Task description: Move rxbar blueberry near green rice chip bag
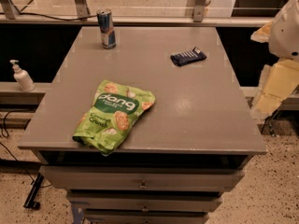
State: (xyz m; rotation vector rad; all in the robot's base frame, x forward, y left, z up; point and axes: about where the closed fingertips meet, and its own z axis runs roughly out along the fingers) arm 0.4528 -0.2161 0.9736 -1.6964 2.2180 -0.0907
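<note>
The rxbar blueberry (188, 56), a small flat dark-blue wrapper with white lettering, lies on the far right part of the grey table top (196, 111). The green rice chip bag (114, 114), bright green with white "dang" lettering, lies flat near the front left edge. The two are well apart. My arm shows as white and cream parts at the right edge of the camera view. The gripper (274, 91) hangs there beside the table, off its right side, to the right of the bar and touching nothing.
An upright blue-and-silver drink can (106, 28) stands at the table's far left. A white pump bottle (21, 76) stands on a ledge left of the table. Drawers (142, 183) sit under the table top. A rail runs along the back.
</note>
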